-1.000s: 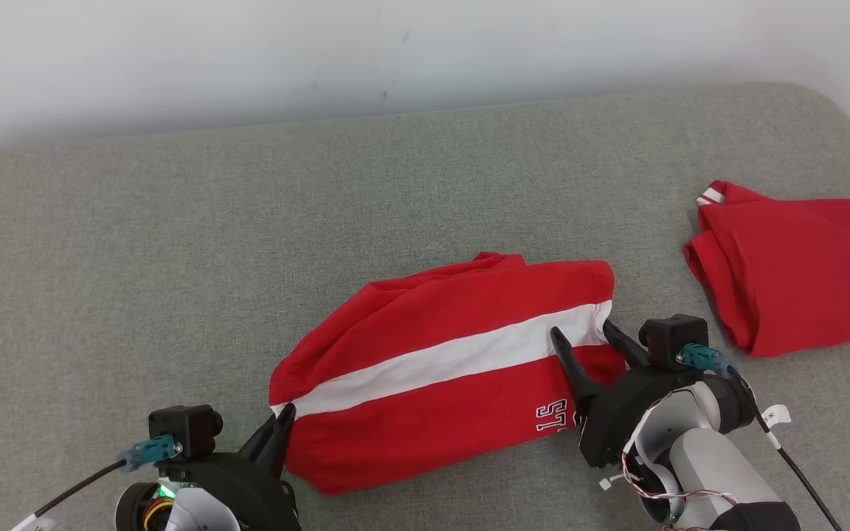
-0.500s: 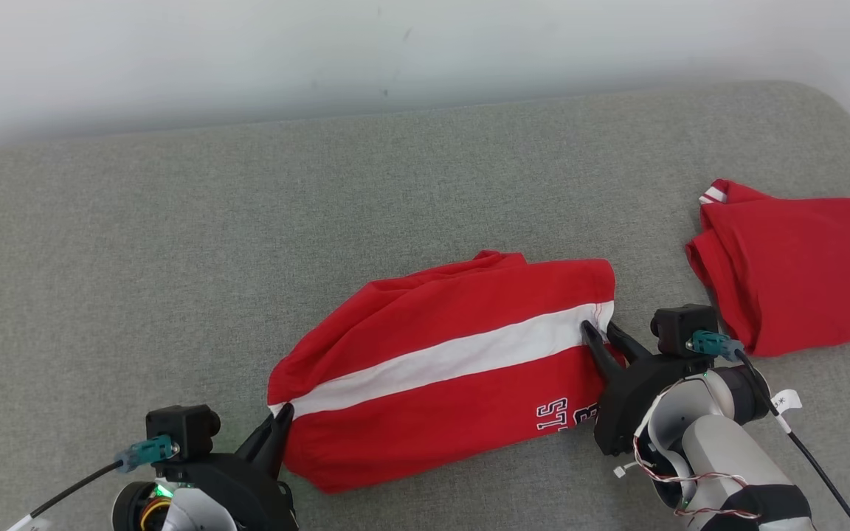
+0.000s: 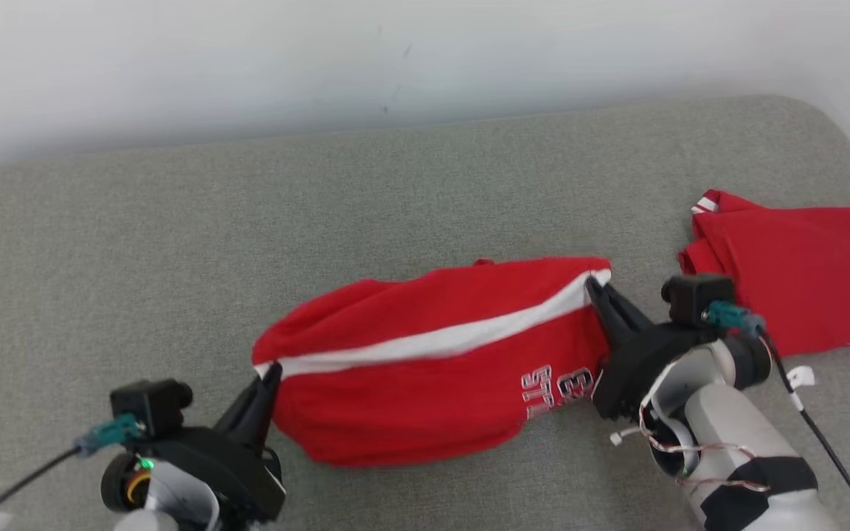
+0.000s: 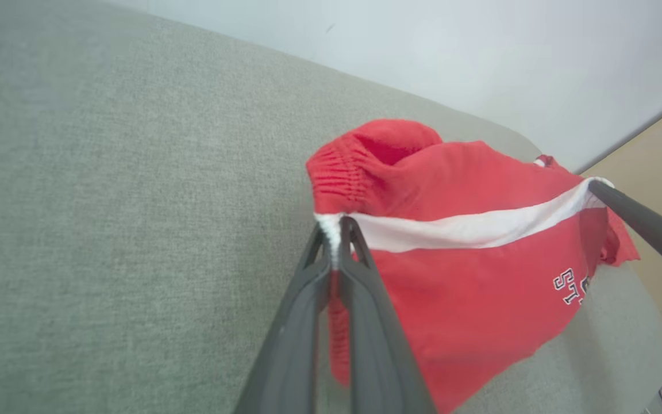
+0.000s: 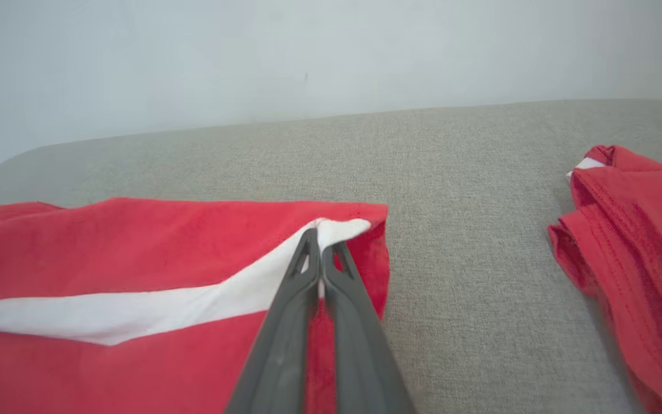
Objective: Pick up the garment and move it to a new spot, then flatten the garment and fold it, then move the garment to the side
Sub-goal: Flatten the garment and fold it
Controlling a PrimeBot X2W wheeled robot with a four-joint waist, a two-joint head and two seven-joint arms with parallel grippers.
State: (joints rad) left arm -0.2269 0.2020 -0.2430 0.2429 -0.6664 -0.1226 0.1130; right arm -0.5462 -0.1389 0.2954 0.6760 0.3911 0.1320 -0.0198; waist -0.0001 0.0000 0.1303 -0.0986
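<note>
I'm holding the red garment (image 3: 425,383) stretched between both grippers over the middle of the grey cushion (image 3: 137,243), nearer the front edge than the wall. Its white stripe (image 3: 440,341) is running taut from one grip to the other, rising toward my right side, and the red cloth below it is sagging in a loose belly. I cannot tell whether that lower edge is touching the cushion. White lettering (image 3: 554,387) is showing on the lower right part of the cloth. The left gripper (image 3: 271,372) is pinching the elastic waistband end of the stripe, its fingers pressed together on the fabric. The right gripper (image 3: 593,284) is clamped the same way on the stripe's other end, at the garment's top right corner. A second red garment (image 3: 794,273) is lying folded flat on the cushion to the right, apart from the one I'm holding. The white wall (image 3: 248,59) is standing behind the cushion
</note>
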